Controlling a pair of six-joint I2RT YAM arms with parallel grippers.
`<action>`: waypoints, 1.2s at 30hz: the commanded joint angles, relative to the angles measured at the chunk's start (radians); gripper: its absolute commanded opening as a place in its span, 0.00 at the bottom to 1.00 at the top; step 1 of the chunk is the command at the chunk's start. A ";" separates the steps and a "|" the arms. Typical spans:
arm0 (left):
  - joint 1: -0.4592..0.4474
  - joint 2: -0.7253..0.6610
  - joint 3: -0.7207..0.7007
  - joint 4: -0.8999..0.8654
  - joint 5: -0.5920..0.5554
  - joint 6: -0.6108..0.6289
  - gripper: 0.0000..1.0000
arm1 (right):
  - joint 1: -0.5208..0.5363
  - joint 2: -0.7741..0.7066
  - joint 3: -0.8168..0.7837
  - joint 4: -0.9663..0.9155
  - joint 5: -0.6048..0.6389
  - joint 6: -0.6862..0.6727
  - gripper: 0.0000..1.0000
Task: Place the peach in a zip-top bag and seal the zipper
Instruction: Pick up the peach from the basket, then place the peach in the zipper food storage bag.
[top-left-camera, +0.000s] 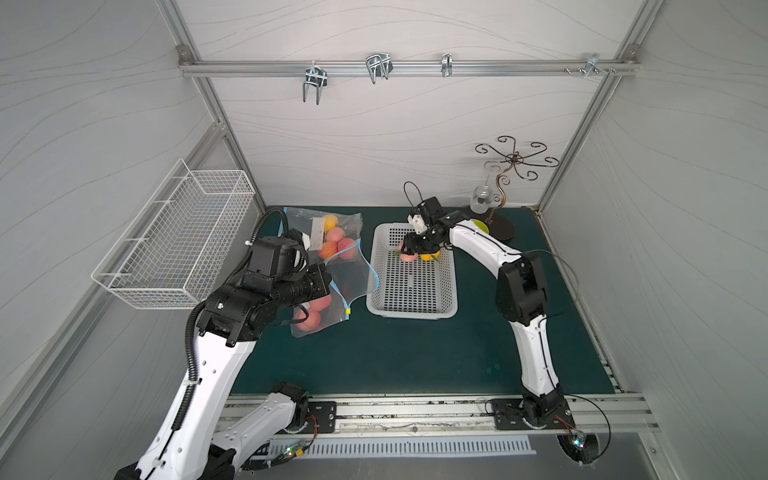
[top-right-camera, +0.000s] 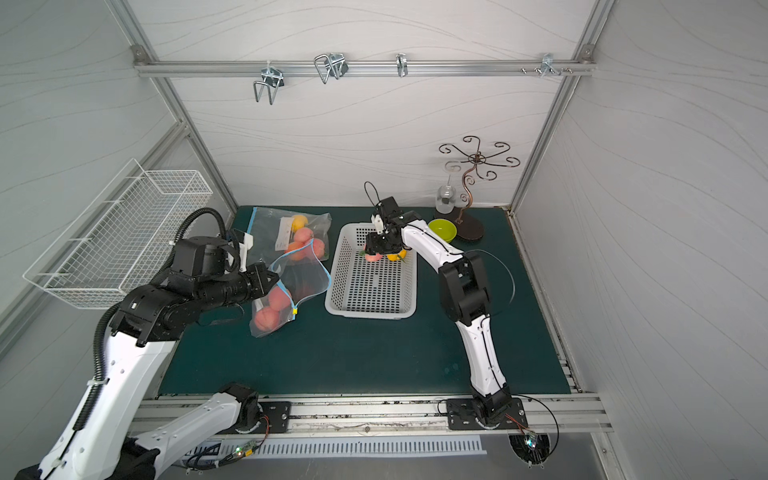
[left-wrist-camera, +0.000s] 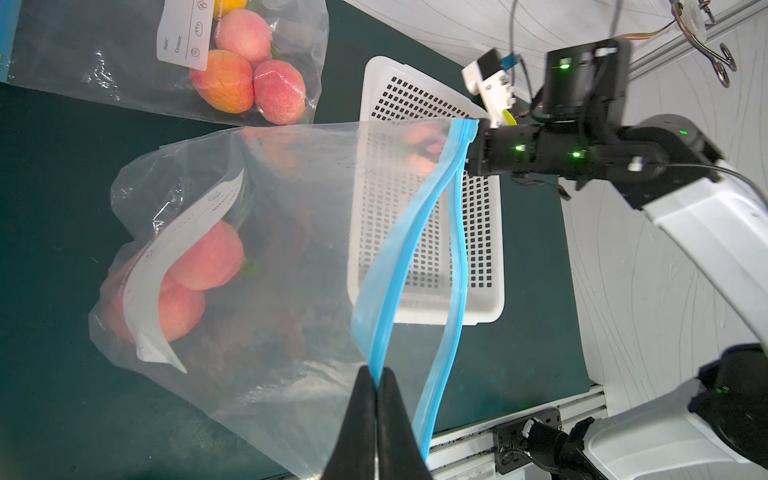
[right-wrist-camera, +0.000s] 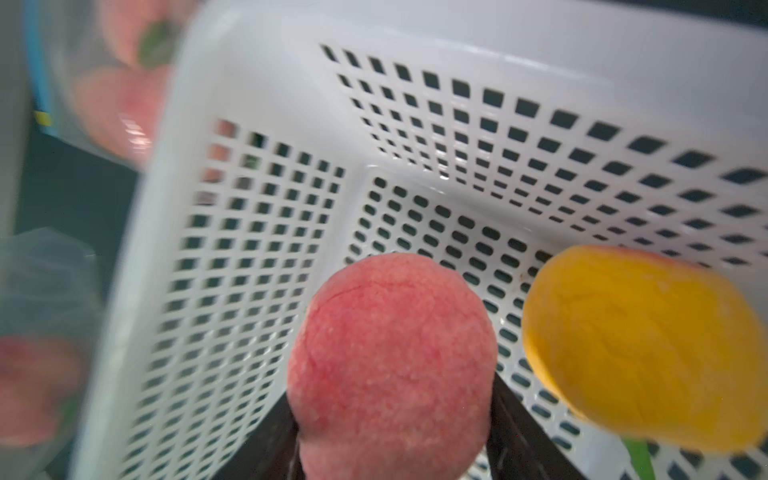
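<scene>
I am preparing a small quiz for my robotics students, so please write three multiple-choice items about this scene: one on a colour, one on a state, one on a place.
1. The zipper strip of the bag pinched by the left hand is:
A. red
B. blue
C. yellow

2. The mouth of this bag is:
A. open
B. sealed
C. folded under

3. The pink peach between the fingers of the right hand is:
A. inside the bag
B. on top of the bag
C. in the white basket

Key:
1 B, the strip shows blue in the left wrist view.
2 A, its two strips stand apart.
3 C, perforated white walls surround the peach.
</scene>
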 joint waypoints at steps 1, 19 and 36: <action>0.003 -0.016 0.009 0.026 -0.004 0.006 0.00 | -0.009 -0.196 -0.080 0.137 -0.169 0.049 0.56; 0.003 -0.012 -0.009 0.079 0.030 -0.031 0.00 | 0.261 -0.450 -0.207 0.175 -0.396 -0.019 0.56; 0.003 -0.017 -0.005 0.078 0.031 -0.031 0.00 | 0.388 -0.365 -0.087 0.053 -0.191 -0.133 0.73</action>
